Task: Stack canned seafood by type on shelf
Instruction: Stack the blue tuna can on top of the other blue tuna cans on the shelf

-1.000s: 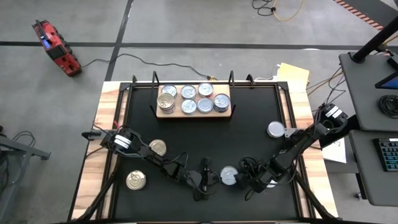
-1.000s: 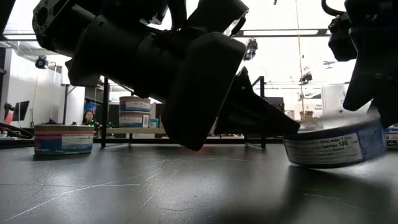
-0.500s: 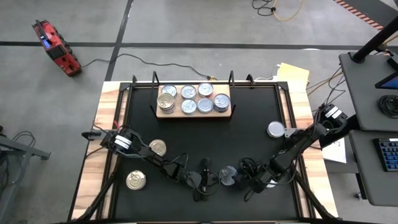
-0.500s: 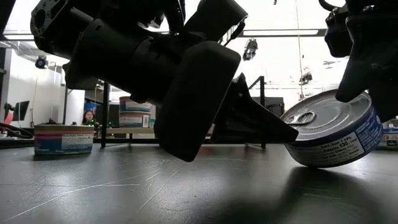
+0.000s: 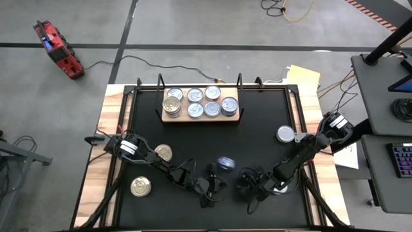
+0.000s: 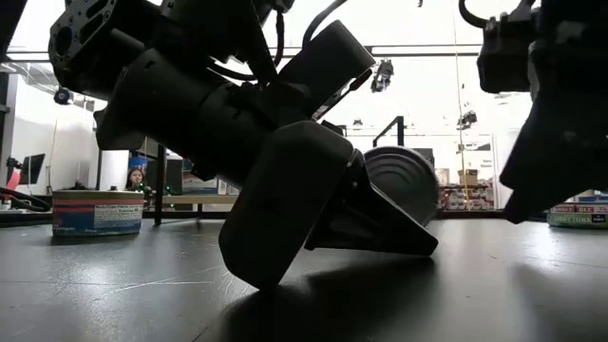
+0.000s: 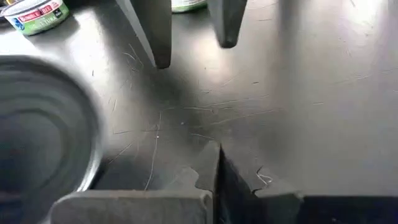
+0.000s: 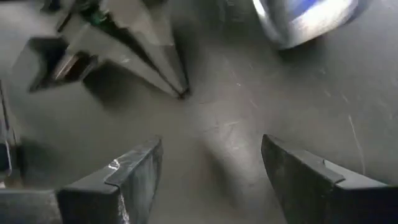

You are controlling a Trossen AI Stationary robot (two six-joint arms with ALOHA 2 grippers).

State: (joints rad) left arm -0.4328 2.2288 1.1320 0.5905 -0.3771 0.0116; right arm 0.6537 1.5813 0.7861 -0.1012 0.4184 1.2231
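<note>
A grey concrete floor [image 5: 206,26] crossed by dark lines surrounds the table [image 5: 108,122]. A red device [image 5: 58,48] lies well beyond the table's far left corner. A yellow cable [image 5: 290,9] coils farther back. A grey desk [image 5: 380,96] stands beside the table's right edge.

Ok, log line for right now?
right hand: open, empty | can: free, on edge on table | left hand: shut, low beside can
</note>
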